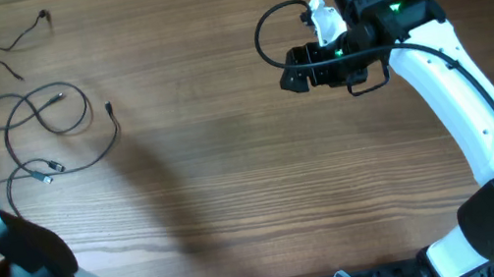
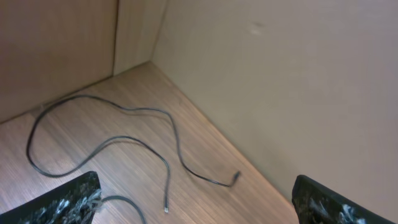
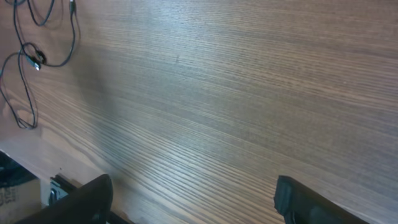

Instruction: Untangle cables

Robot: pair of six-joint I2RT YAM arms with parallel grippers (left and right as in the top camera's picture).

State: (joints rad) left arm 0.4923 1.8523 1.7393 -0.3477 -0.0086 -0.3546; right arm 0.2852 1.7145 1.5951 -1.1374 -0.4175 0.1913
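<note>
Wooden tabletop (image 1: 235, 190) carries the thin black cables (image 1: 36, 114), lying in loose loops on its left side; the left claw (image 2: 198, 202) is spread wide over two of them, gripping nothing; the right claw (image 3: 189, 199) hangs spread and empty, well apart from them.

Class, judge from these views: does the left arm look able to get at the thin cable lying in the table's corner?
Probably yes. The left pincer hangs open facing that cable, with only bare table between them and nothing lying across it. The nearby walls might cramp the approach.
</note>
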